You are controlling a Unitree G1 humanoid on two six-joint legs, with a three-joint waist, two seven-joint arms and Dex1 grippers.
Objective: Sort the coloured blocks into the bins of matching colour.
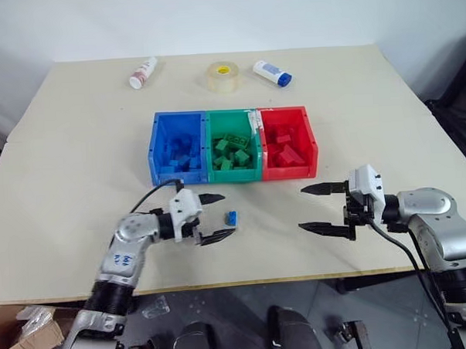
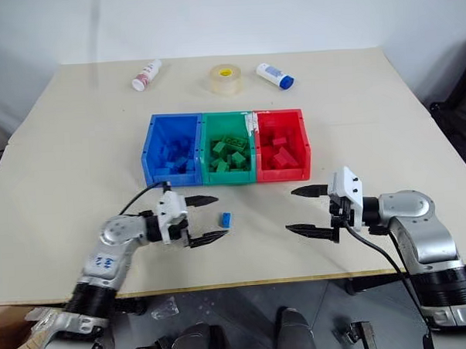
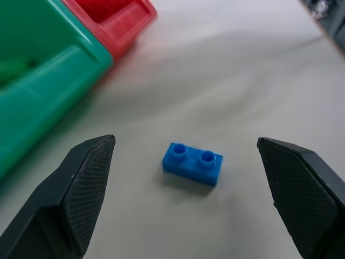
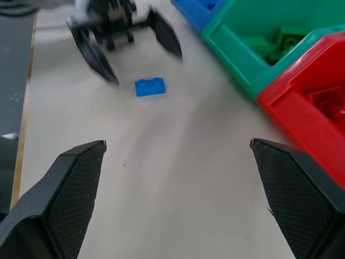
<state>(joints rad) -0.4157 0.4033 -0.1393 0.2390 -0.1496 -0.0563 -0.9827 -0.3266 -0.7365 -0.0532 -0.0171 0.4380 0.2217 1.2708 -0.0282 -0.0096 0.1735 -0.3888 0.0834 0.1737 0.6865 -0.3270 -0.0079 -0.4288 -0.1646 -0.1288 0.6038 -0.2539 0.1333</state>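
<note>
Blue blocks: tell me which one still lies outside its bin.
The lone blue block on the table, in front of the green bin and just ahead of the open left gripper; the other blue blocks lie inside the blue bin.

blue handwriting on the left arm, labels on the two bottles

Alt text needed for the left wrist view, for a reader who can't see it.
A small blue block with two studs lies on the beige table, centred ahead of the open left gripper, untouched by its two black fingers. Beyond it stand corners of the green bin and red bin.
</note>
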